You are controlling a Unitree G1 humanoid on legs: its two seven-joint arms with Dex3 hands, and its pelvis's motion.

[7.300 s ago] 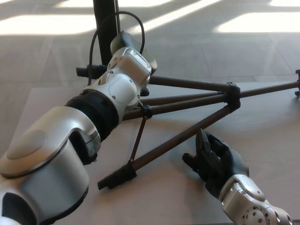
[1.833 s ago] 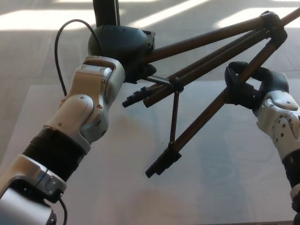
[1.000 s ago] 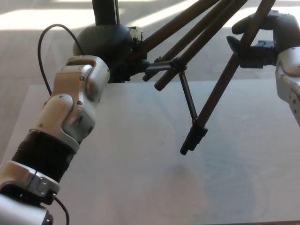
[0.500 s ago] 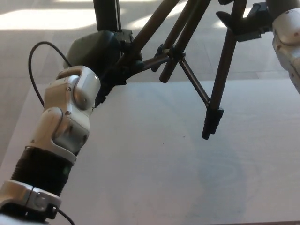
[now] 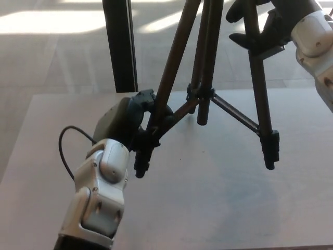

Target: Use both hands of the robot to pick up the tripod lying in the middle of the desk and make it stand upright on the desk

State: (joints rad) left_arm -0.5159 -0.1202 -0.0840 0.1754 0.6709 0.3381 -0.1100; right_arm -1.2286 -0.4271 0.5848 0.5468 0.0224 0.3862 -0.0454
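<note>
Pale grey surface (image 5: pixel 223 208) fills lower frame, floor with sun patches behind it, black vertical post (image 5: pixel 119 47) at rear left. View is unchanged vs half a second ago, so surface edge sits in the same place in frame

Tripod (image 5: pixel 208 67) is now near upright over the middle of the surface, legs spread; 0.5 s ago it was still clearly tilted, 1.8 s ago leaning far over, 7.3 s ago lying flat. Top of tripod is out of frame. Three legs visible: left leg runs down-left into the left hand, middle leg ends near the back centre of the surface, right leg foot (image 5: pixel 270 151) hangs low at right; cannot tell if the feet touch the surface. Spreader braces meet at hub (image 5: pixel 200 96) between the legs

Left arm, silver shell, comes up from bottom left, cable loop (image 5: pixel 67 151) beside it. Left hand (image 5: pixel 136 127) closed around lower part of left leg, near its foot; hand has dropped lower and more central than before

Right hand (image 5: pixel 263 26) at top right, fingers wrapped on upper part of right leg, higher on the tripod than 1 s ago; white forearm shell at right edge
</note>
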